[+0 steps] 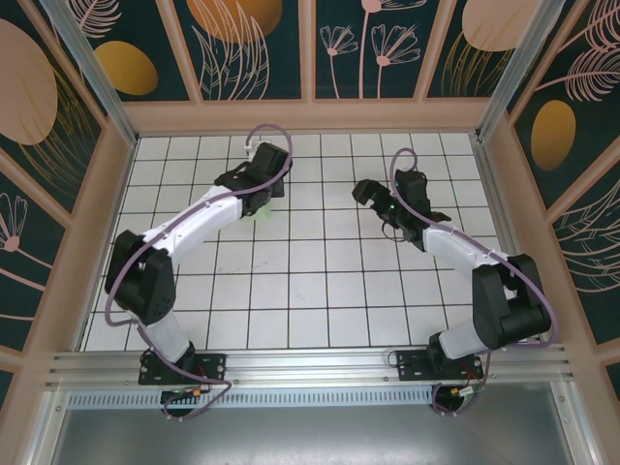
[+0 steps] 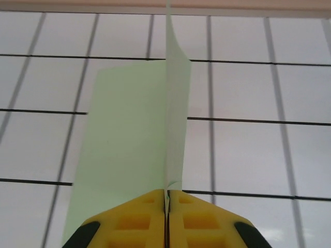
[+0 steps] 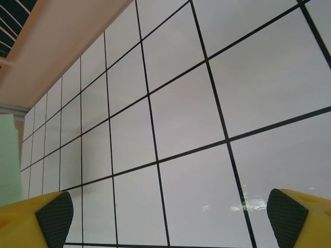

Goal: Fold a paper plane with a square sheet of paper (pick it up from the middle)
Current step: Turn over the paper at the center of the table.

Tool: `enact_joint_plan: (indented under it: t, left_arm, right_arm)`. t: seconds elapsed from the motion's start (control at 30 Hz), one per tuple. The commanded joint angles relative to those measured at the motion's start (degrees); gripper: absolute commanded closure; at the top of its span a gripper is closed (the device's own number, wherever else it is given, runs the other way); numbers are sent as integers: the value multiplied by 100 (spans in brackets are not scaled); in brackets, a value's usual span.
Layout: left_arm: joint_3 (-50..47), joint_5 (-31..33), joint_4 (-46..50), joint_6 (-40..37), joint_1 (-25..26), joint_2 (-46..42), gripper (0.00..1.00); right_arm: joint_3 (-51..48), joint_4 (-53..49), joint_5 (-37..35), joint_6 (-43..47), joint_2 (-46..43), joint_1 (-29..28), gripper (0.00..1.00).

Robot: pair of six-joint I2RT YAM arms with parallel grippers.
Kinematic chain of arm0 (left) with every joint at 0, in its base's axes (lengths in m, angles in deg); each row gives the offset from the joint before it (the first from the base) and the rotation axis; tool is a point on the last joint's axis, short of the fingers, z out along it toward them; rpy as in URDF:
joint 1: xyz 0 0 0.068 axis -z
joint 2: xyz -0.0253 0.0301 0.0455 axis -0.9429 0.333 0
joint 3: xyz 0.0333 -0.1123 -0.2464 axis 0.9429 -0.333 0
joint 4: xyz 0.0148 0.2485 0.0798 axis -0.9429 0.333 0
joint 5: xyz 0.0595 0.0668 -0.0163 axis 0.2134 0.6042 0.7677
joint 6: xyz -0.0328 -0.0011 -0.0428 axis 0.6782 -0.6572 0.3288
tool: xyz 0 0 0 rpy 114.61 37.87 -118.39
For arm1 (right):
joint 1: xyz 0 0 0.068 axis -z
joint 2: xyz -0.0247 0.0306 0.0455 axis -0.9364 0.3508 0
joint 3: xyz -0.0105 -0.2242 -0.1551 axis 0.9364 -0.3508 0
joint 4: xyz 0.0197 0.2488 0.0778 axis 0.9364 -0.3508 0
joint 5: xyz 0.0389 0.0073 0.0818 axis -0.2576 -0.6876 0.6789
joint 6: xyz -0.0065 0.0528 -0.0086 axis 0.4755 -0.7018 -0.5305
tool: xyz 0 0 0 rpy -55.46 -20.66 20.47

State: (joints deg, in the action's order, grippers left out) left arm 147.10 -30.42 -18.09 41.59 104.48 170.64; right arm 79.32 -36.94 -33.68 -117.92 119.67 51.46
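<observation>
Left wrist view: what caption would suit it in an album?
The left arm's yellow fingers pinch a pale green paper sheet, one flap standing upright over the white grid table.

White grid-tiled table ringed by dark floral wall panels.

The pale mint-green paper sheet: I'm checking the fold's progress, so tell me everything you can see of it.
The pale mint-green paper sheet is thin, plain and unmarked, creased down its length. One panel spreads wide to the left; the other stands edge-on, its top corner curling. The shut yellow left end effector pinches it at the crease's near end, above the white grid-tiled table. Whether it touches the table cannot be told.
</observation>
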Motion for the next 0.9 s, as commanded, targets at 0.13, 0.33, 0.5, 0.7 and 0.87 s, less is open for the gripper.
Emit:
enact_joint_plan:
  t: [0.13, 0.33, 0.5, 0.7, 0.87]
  left_arm:
    - [576, 1637, 777, -366, 280, 1208, 90]
    - [442, 1260, 413, -284, 508, 1645, 89]
    - [335, 943, 321, -192, 629, 1794, 88]
    - [19, 64, -109, -53, 631, 1769, 85]
    - [62, -426, -205, 60, 631, 1858, 81]
  right_arm:
    - [185, -391, -461, -123, -10, 132, 1]
    - [339, -768, -948, -323, 22, 176, 1]
    - [509, -1029, -1063, -447, 68, 198, 1]
    - [572, -1263, -991, -479, 100, 200, 1]
    - [609, -1393, -962, -444, 131, 193, 1]
